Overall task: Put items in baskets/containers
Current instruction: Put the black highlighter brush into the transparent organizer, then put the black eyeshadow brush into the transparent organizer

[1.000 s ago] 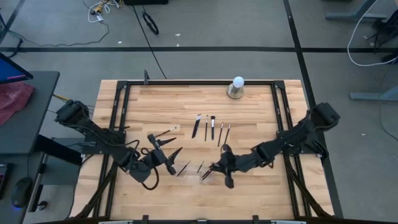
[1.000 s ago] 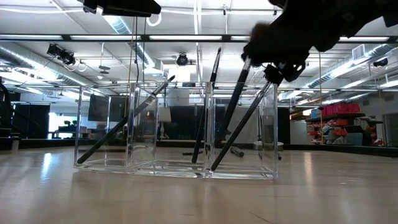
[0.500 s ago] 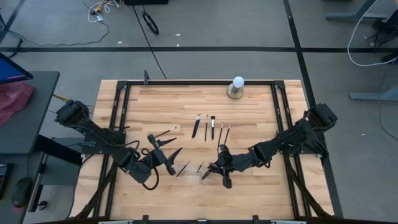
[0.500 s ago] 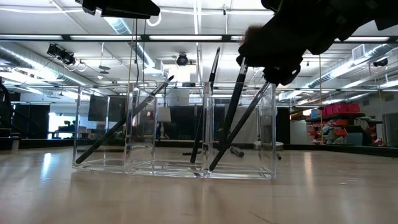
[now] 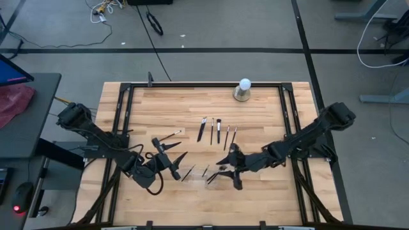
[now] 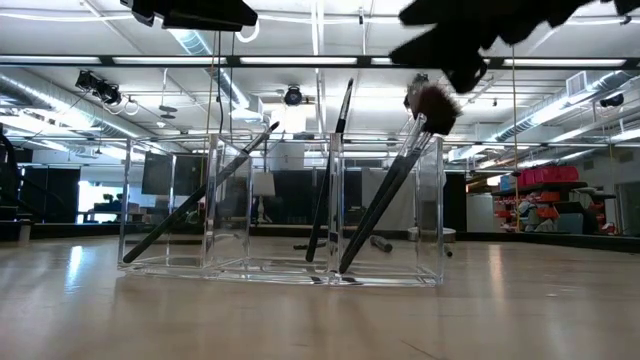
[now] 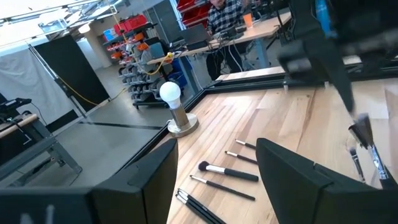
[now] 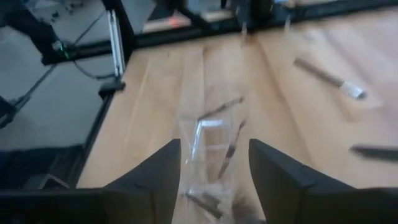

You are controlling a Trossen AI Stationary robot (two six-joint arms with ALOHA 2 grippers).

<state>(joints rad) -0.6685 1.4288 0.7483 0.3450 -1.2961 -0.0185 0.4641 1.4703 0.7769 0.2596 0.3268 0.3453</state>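
From above, my right gripper (image 5: 225,171) hung over the near middle of the wooden table (image 5: 192,108), its fingers spread apart and pinching nothing, just above the clear tray (image 5: 201,174), whose faint outline held a few slanted brushes. My left gripper (image 5: 167,156) waited near the tray on its other side, fingers spread wide and bare. Beyond the tray a row of loose makeup brushes (image 5: 217,131) lay on the boards, one more brush (image 5: 170,136) lay apart toward my left arm, and the white ball on its grey base (image 5: 243,90) stood at the far edge. From table height, the tray (image 6: 282,208) showed as a clear box split into three compartments: a dark-handled brush (image 6: 200,195) leaned in the one at the picture's left, a second brush (image 6: 331,170) stood steeply in the middle, and a fluffy-tipped brush (image 6: 400,175) leaned in the third, its tuft sticking out over the rim, right under my dark right gripper (image 6: 462,72) (apart from it, as far as I could see). Through my left wrist camera, my two fingers (image 7: 292,168) stood well apart, with loose brushes (image 7: 227,171) and the white ball (image 7: 170,93) beyond them. Through my right wrist camera, my spread fingers (image 8: 277,165) framed the tray (image 8: 208,146) below, blurred, with brush handles inside.
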